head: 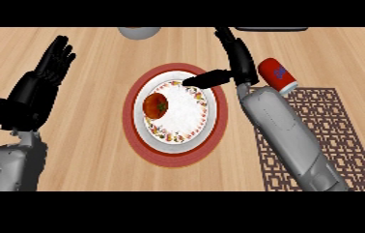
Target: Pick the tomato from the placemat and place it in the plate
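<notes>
Your round red tomato [155, 106] lies on the left half of the white round plate with a flowered rim [178, 139], well apart from the brown lattice-patterned placemat [321, 130] at the right of the light wooden table [92, 145]. The right robot hand [241, 65] hangs over the plate's upper right rim, fingers straight, thumb pointing across the plate, holding nothing. The left robot hand [44, 75] rests at the left edge, fingers up and relaxed. A red round mat [221, 116] lies under the plate. A red drinks can [278, 75] sits tilted near the right wrist, and a grey bowl [139, 32] sits at the far edge. By the look of it, the placing is done. Should you need to lift the tomato, treat it as light, smooth, soft-skinned and ready to roll. Close on its widest girth from 2 opposite sides, clear of the dark stem mark on top.
</notes>
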### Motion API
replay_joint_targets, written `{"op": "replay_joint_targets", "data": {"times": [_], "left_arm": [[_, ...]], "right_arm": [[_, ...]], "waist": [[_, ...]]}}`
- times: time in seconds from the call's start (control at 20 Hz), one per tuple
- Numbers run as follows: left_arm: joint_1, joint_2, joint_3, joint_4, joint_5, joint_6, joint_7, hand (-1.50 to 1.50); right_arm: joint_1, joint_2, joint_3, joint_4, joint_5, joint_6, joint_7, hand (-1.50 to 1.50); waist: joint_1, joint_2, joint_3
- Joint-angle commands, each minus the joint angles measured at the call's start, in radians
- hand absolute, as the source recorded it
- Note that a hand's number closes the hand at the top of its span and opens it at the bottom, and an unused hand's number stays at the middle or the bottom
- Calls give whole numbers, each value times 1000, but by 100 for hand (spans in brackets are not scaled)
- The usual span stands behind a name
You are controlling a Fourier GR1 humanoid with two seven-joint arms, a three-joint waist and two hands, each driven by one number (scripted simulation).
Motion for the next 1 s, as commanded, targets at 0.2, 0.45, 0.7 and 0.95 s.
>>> {"op": "replay_joint_targets", "data": {"times": [0.2, 0.45, 0.7, 0.95], "left_arm": [[-3, -13, 10, 53, -20, 3, -54, 0], [-39, -20, 8, 99, -43, 9, -86, 0], [-71, -22, 6, 40, -22, 5, 15, 0], [-26, -26, 14, 78, -58, 13, -65, 0]], "right_arm": [[192, -187, -114, -128, -56, 229, -107, -150], [212, -276, -200, -48, -63, 367, -193, -150], [231, -320, -266, -16, -44, 462, -243, -150], [283, -353, -318, 14, 5, 468, -346, -150]], "waist": [[-8, 0, 0], [-6, 3, 0], [-3, 1, 0], [-3, 2, 0]]}}
